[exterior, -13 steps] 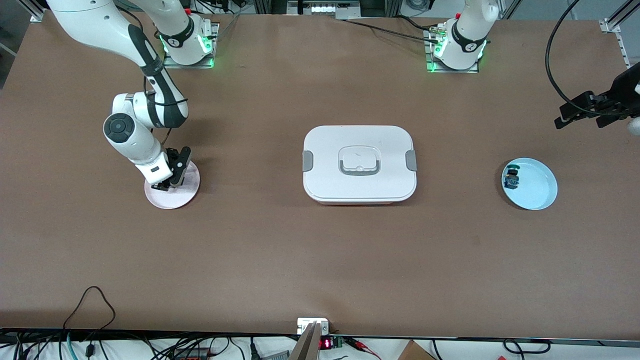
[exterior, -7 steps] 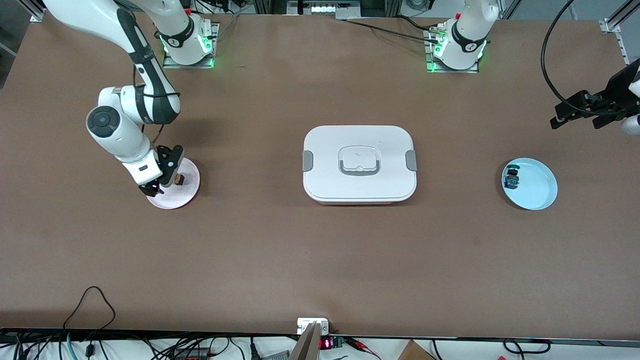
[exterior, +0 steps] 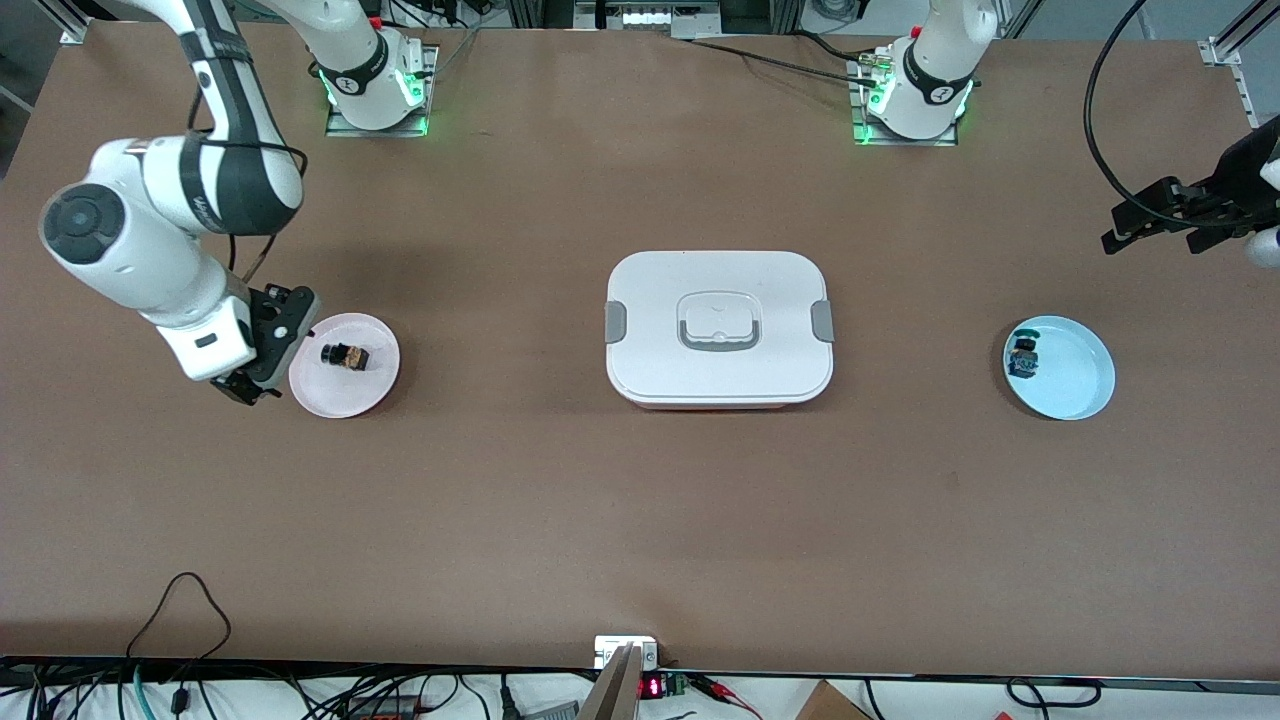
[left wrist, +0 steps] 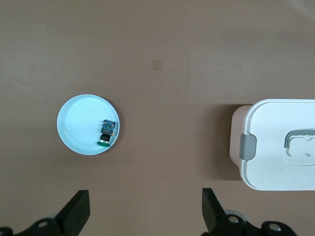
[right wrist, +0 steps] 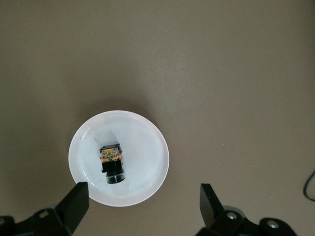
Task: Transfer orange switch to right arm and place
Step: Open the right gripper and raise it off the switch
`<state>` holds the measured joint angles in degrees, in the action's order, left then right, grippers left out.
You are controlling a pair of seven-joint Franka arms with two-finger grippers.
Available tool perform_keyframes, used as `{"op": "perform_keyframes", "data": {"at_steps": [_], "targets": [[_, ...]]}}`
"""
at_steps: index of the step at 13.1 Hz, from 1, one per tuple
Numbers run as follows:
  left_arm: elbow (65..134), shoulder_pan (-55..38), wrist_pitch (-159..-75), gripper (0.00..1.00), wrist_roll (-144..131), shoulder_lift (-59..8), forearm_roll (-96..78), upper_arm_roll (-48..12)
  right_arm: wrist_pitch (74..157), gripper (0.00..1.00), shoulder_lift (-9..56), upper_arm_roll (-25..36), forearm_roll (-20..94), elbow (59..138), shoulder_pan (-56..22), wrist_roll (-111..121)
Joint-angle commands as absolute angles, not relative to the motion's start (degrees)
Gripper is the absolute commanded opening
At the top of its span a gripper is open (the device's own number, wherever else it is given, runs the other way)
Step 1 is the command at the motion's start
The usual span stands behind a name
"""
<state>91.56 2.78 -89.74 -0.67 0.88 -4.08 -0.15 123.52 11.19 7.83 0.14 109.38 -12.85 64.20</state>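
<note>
In the front view we see the orange switch (exterior: 346, 355) lying on the pink plate (exterior: 375, 385), mid-left of the frame; the right gripper (exterior: 252, 388) hangs released beside it. At the upper-right edge the left gripper (exterior: 1125, 228) waits.

In the left wrist view its fingers (left wrist: 76, 216) are spread wide, empty.

In the right wrist view the switch sits lower-left of centre.

The orange switch (exterior: 345, 355) is found lying in a small plate (exterior: 372, 385) toward the right arm's end of the table (exterior: 640, 520). The right gripper (exterior: 262, 372) is hung open just beside that plate, over the table at its outer edge. A lidded container (exterior: 718, 327) is sat mid-table, well apart from both plates. Toward the left arm's end, a second plate (exterior: 1080, 385) is placed, with another small switch part (exterior: 1022, 356) lying in it against the rim nearest the container. The left gripper (exterior: 1150, 222) is held open in the air over the table edge near that second plate.
</note>
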Motion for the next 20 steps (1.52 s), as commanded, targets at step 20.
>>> {"op": "perform_keyframes", "data": {"at_steps": [20], "targets": [[88.51, 2.64, -88.15, 1.00, -0.70, -0.18, -3.25, -0.88, 89.47, 1.00, 7.82, 7.91, -4.57, 88.59, -8.00, 7.83]]}}
